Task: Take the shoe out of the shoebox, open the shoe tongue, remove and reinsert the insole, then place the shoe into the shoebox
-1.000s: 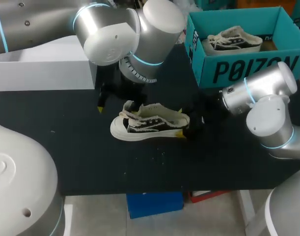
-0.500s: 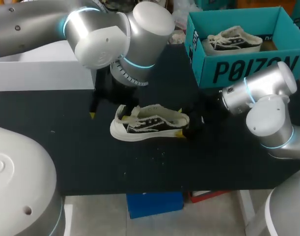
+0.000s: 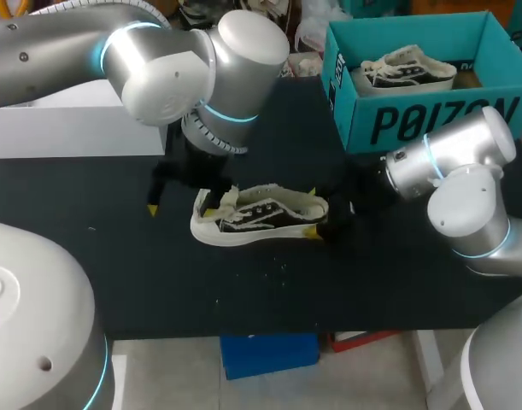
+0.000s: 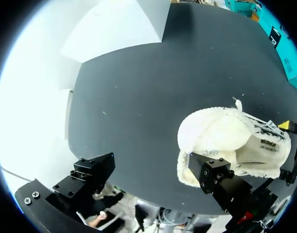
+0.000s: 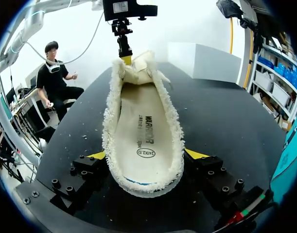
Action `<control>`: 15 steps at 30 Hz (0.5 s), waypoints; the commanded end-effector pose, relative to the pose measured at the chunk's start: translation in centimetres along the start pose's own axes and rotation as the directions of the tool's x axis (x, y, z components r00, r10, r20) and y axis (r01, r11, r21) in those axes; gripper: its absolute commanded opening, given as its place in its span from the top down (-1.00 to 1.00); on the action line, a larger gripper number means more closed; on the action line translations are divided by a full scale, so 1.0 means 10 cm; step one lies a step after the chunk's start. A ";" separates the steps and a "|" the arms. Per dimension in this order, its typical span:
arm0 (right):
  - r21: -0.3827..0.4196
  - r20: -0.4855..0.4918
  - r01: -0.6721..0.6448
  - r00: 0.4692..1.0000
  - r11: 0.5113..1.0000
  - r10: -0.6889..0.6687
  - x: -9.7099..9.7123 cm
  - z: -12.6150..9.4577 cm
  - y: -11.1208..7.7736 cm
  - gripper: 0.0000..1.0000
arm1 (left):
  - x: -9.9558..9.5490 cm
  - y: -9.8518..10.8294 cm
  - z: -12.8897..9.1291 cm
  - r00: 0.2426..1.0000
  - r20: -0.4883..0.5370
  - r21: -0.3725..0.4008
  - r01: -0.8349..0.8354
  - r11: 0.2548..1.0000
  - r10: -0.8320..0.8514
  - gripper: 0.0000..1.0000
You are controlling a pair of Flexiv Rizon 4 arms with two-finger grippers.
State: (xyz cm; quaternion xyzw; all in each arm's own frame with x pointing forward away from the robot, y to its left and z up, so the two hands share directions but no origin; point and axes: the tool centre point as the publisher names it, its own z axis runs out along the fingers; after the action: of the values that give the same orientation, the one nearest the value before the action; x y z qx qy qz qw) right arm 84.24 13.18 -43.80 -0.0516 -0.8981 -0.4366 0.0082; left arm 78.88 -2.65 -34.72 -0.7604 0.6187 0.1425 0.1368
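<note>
A black and white fleece-lined shoe (image 3: pixel 261 213) lies on its sole mid-table, toe to the left. My right gripper (image 3: pixel 312 213) is shut on its heel. In the right wrist view the two yellow tips press the heel's sides (image 5: pixel 146 155), and the insole (image 5: pixel 143 121) lies flat inside the shoe. My left gripper (image 3: pixel 182 207) stands open at the toe. One of its fingers (image 4: pixel 211 172) rests against the toe (image 4: pixel 206 141), while the other finger (image 4: pixel 90 174) stands well clear over bare table.
A teal shoebox (image 3: pixel 431 120) stands at the back right with a second shoe (image 3: pixel 406 68) inside. A white box (image 3: pixel 73 128) sits at the back left. Black table top (image 3: pixel 243 299) lies in front of the shoe.
My left arm has swung forward and to the left, bringing its fingers down beside the shoe's toe. The right arm and the shoe have kept still.
</note>
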 end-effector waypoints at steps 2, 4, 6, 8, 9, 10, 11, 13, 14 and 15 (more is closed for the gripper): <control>0.005 0.001 -0.003 1.000 1.000 0.003 -0.01 0.01 -0.03 1.00 | -0.05 -0.01 0.12 1.000 -0.005 -0.013 -0.002 1.000 0.002 -1.00; 0.005 0.001 -0.003 1.000 1.000 0.003 -0.01 0.01 -0.03 1.00 | -0.05 -0.02 0.11 1.000 -0.004 -0.015 -0.003 1.000 0.003 -1.00; 0.005 0.001 -0.003 1.000 1.000 0.003 -0.01 0.01 -0.03 1.00 | -0.06 -0.03 0.07 1.000 -0.003 -0.005 -0.007 1.000 0.007 -1.00; 0.005 0.001 -0.003 1.000 1.000 0.003 -0.01 0.01 -0.03 1.00 | -0.07 -0.04 0.01 1.000 -0.005 0.010 -0.013 1.000 0.013 -1.00; 0.005 0.001 -0.003 1.000 1.000 0.003 -0.01 0.01 -0.03 1.00 | -0.07 -0.05 -0.02 1.000 -0.007 0.020 -0.017 1.000 0.017 -1.00; 0.005 0.001 -0.003 1.000 1.000 0.003 -0.01 0.01 -0.03 1.00 | -0.08 -0.06 -0.07 1.000 -0.011 0.031 -0.027 0.999 0.027 -1.00; 0.005 0.001 -0.003 1.000 1.000 0.003 -0.01 0.01 -0.03 1.00 | -0.09 -0.07 -0.12 0.999 -0.022 0.047 -0.040 0.998 0.041 -1.00; 0.005 0.001 -0.003 1.000 1.000 0.003 -0.01 0.01 -0.03 1.00 | -0.09 -0.08 -0.23 0.997 -0.028 0.088 -0.069 0.994 0.072 -1.00; 0.005 0.001 -0.003 1.000 1.000 0.003 -0.01 0.01 -0.03 1.00 | -0.08 -0.09 -0.28 0.992 -0.049 0.117 -0.106 0.987 0.112 -1.00; 0.005 0.001 -0.003 1.000 1.000 0.003 -0.01 0.01 -0.03 1.00 | -0.07 -0.08 -0.35 0.983 -0.070 0.151 -0.160 0.976 0.172 -1.00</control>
State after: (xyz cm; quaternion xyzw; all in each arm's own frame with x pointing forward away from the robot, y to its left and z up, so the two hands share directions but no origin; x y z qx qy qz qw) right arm 84.23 13.06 -43.99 -0.0523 -0.8987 -0.4353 0.0084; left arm 80.55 -3.62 -32.98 -0.7268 0.6604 0.1134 0.1508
